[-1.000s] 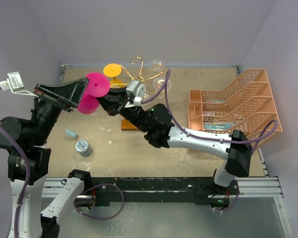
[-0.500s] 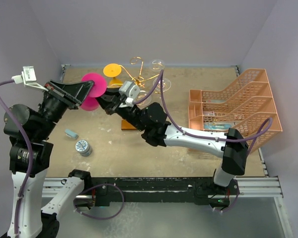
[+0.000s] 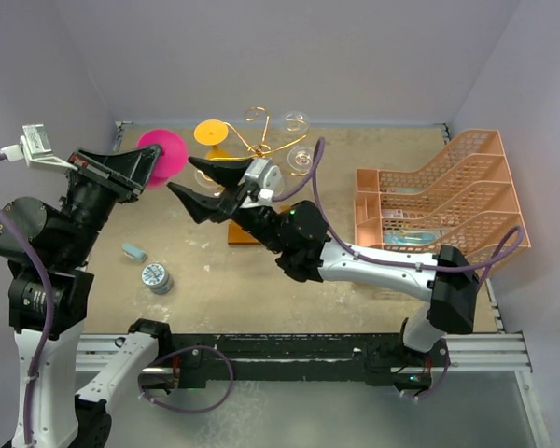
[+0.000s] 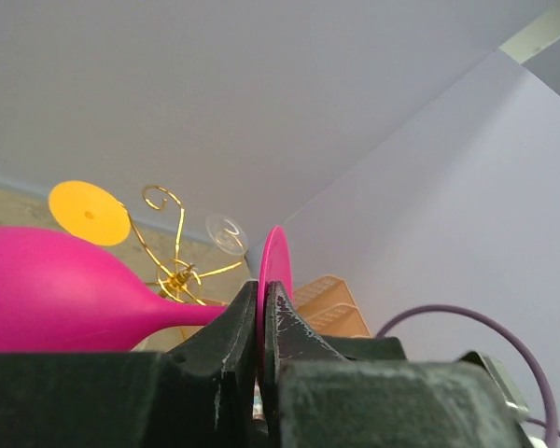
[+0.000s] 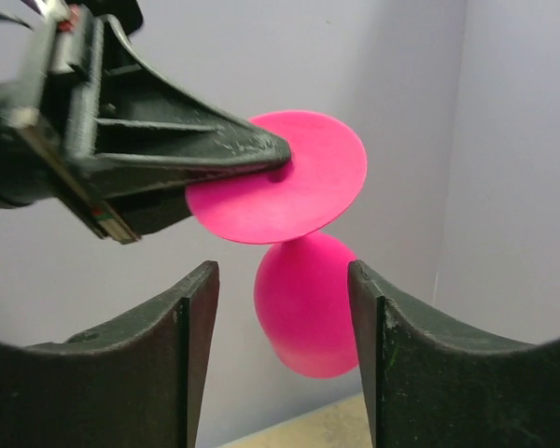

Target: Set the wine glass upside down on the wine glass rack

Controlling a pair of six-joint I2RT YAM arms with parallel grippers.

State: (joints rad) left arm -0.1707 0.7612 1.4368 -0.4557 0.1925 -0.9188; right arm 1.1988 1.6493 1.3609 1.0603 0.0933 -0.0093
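The right tool (image 3: 180, 175) has released and backed away, jaws open. The left tool (image 3: 152, 161) alone pinches the wine glass (image 3: 164, 152) by its foot, ready for the rack (image 3: 261, 147).

Salmon-pink tiered tray organizer (image 3: 439, 201) is being observed at the right side of the table (image 3: 215, 285). Two small items are being recorded at front left, well apart from it: a blue-grey block (image 3: 133, 251) and, near it, a round patterned tin (image 3: 156, 277). An orange glass (image 3: 211, 132) is being noted near the back wall.
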